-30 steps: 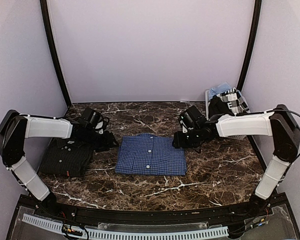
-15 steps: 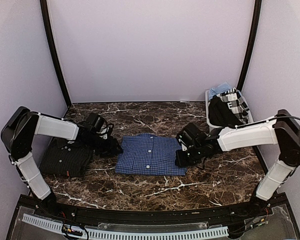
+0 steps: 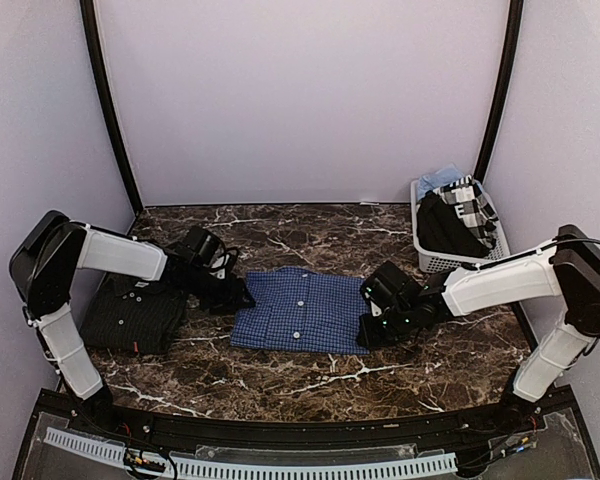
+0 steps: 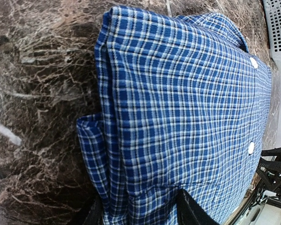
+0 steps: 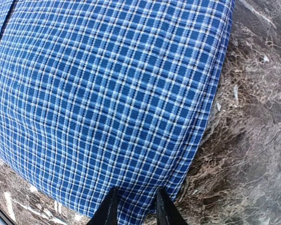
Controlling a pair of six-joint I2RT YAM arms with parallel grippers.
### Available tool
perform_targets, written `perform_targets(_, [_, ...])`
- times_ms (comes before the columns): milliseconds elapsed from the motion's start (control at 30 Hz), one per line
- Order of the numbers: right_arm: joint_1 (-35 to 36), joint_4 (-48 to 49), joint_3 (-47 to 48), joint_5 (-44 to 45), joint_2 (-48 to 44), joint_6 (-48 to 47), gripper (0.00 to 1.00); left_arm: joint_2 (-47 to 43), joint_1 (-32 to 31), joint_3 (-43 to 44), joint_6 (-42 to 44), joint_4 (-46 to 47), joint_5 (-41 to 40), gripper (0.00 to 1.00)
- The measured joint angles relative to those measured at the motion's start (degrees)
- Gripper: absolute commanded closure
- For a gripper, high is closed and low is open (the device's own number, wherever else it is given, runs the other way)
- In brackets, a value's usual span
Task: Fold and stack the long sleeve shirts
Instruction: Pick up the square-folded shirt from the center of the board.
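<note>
Marble table (image 3: 310, 235): blue shirt (image 3: 300, 310), white basket (image 3: 446, 263)

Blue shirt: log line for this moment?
blue shirt: folded, mid-table; left gripper: open, astride left edge; right gripper: shut on right edge; black shirt: folded, left

**Colour and Pattern Reference**

The centre shirt (image 3: 300, 310) is blue with a fine dark-and-white check and white buttons (image 4: 251, 148). The left-hand shirt (image 3: 132, 315) is near-black with a small orange tag (image 3: 137, 347). The desk (image 3: 430, 360) is dark brown marble with white veining. The basket (image 3: 430, 263) is white.
</note>
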Motion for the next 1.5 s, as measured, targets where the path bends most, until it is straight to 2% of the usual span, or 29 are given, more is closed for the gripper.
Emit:
perform_targets(133, [0.0,0.0,0.0,-0.2,0.0,0.0,0.74,0.6,-0.6,0.1,-0.1,0.6,-0.1,0.61])
perform_targets(300, [0.0,-0.5,0.6,-0.2,-0.2,0.0,0.73,1.5,-0.8,-0.5,-1.4,2.6,0.5,0.83])
perform_targets(333, [0.0,-0.6,0.9,-0.2,-0.2,0.0,0.73,1.5,-0.8,-0.8,-2.0,3.2,0.9,0.90])
perform_targets(433, [0.0,-0.9,2.2,-0.2,-0.5,-0.1,0.71,1.9,-0.8,-2.3,-3.8,5.6,2.5,0.99])
perform_targets(633, [0.0,-1.1,4.7,0.5,-1.3,-0.6,0.69,1.6,-0.9,-3.3,-6.3,7.4,3.8,1.00])
perform_targets(767, [-1.0,-1.4,5.6,1.2,-1.9,-1.6,0.70,-0.3,-1.2,-3.4,-6.0,3.9,2.3,1.00])
perform_targets(967, [-3.4,-2.3,8.2,2.2,-1.0,-4.0,0.81,-4.3,-1.2,-3.5,-4.3,-3.1,-0.5,1.00])
perform_targets(1200, [-3.6,-1.9,12.2,2.4,4.6,-6.4,0.93,-5.7,-1.1,-3.6,-2.9,-6.8,-2.0,1.00])
perform_targets(1500, [-3.4,-1.7,11.1,1.4,8.0,-6.6,0.96,-7.9,0.7,-3.6,-0.9,-10.4,-3.5,1.00])
